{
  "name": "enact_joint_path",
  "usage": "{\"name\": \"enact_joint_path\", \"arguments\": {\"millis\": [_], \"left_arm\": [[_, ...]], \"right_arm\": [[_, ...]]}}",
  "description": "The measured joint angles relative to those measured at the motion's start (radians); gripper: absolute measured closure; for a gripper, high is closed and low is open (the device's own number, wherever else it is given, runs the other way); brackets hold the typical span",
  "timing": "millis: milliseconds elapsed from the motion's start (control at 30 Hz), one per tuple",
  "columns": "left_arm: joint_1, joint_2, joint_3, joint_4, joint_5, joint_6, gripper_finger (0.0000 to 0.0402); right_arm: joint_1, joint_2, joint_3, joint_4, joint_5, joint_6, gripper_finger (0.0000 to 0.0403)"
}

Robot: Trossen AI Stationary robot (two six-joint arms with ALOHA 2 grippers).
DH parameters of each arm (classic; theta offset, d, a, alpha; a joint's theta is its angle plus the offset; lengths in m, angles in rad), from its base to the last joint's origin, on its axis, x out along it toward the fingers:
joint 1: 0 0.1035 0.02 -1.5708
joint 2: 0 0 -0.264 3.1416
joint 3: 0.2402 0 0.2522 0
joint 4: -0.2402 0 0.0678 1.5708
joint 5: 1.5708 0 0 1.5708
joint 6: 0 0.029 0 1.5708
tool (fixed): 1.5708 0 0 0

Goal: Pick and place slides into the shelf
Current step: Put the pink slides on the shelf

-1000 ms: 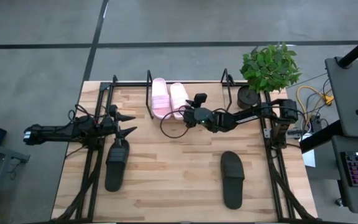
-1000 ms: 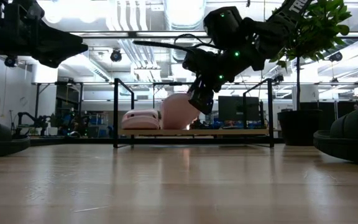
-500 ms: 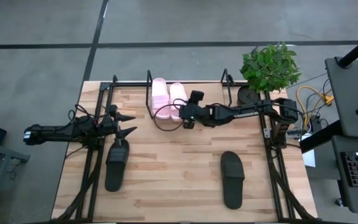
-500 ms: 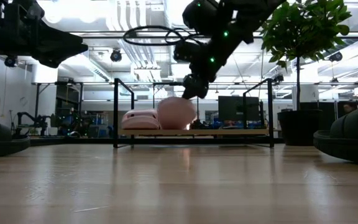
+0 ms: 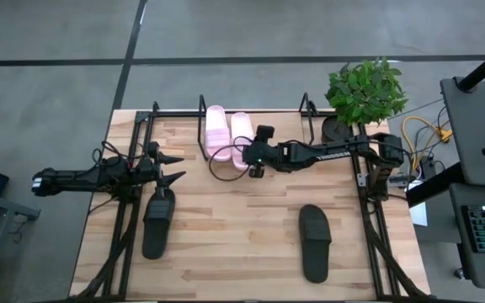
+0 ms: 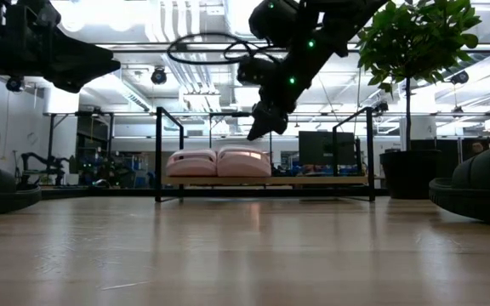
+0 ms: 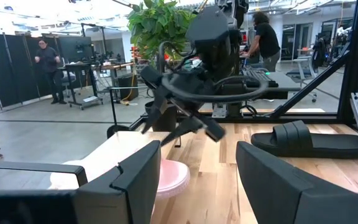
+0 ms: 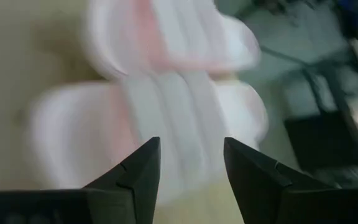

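High view: two light pink open-toe slide sandals (image 5: 228,132) lie side by side inside the low black-bar shelf with wooden base (image 5: 202,126). Right gripper (image 5: 248,159) just beside them, fingers apart, empty. Left gripper (image 5: 178,167) waits, fingers spread, above one matte black slide (image 5: 157,221); the other black slide (image 5: 315,242) lies well apart.

Low view: pink pair flat on board.

Right wrist view: fingers (image 8: 135,175) apart over pink straps. Risk: on retreat, a finger could catch a strap and drag the sandal out.

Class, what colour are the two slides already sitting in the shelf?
The two slides in the shelf are light pink, clearest in the high view.
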Motion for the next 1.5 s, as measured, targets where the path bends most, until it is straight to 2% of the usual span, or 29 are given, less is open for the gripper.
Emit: {"name": "enact_joint_path", "arguments": {"millis": [100, 200, 333, 467, 800, 1067, 1333, 1500], "left_arm": [[0.0, 0.0, 0.0, -0.001, 0.0, -0.02, 0.0206], [0.0, 0.0, 0.0, -0.004, 0.001, -0.02, 0.0206], [0.0, 0.0, 0.0, -0.004, 0.001, -0.02, 0.0206], [0.0, 0.0, 0.0, -0.003, 0.001, -0.02, 0.0206], [0.0, 0.001, 0.0, -0.006, 0.0, -0.021, 0.0206], [0.0, 0.003, 0.0, -0.007, 0.001, -0.02, 0.0206], [0.0, 0.004, 0.0, -0.007, 0.0, -0.02, 0.0206], [0.0, 0.004, 0.0, -0.008, 0.0, -0.02, 0.0206]], "right_arm": [[0.025, 0.0, 0.002, 0.027, -0.077, -0.057, 0.0236], [0.048, 0.007, 0.001, 0.054, -0.073, -0.123, 0.0236], [0.057, 0.045, 0.001, 0.093, -0.039, -0.224, 0.0236], [0.063, 0.096, 0.014, 0.121, 0.083, -0.312, 0.0236], [0.058, 0.16, 0.057, 0.119, 0.145, -0.374, 0.0244], [0.036, 0.159, 0.058, 0.11, 0.15, -0.364, 0.0294], [0.025, 0.159, 0.058, 0.085, 0.15, -0.351, 0.0385], [0.026, 0.158, 0.063, 0.086, 0.203, -0.357, 0.0391]]}}
